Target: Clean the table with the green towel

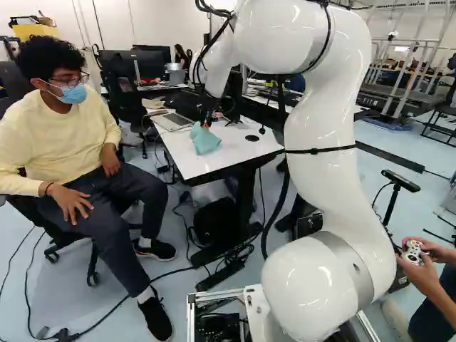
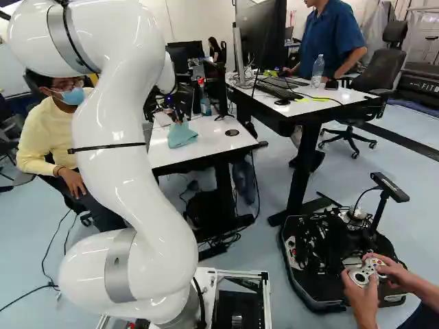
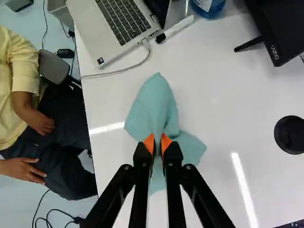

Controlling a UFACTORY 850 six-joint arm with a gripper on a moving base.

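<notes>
One green towel (image 3: 152, 97) is held by the gripper (image 3: 157, 142); both fingers are closed on a raised fold, which is pinched between the orange pads (image 3: 149, 143). The towel lies crumpled on the white table (image 1: 196, 165), toward its left side, with cloth spread on the far and near sides of the grip.

Handling (judged): the cloth is taken to be light, soft and limp, with no risk of breakage. Little force is likely needed, but a thin fold could be slipped out of the pads by drag. The present hold, near the middle of the bundle, is judged suitable; if a regrasp is needed, a thick central ridge should be taken rather than a loose corner. Light downward pressure is called for in wiping, so that the cloth is kept between fingers and tabletop. The laptop (image 3: 118, 23) and its white cable (image 3: 118, 71), far and left of the towel, could be snagged by a trailing edge.

Containers: a blue container (image 3: 207, 6) with a pale label is seen on the far side of the table, beside a marker (image 3: 176, 28); its contents cannot be told. A clear bottle (image 2: 317, 71) is stood on the desk (image 2: 302, 103) at right; its fill level cannot be read.
</notes>
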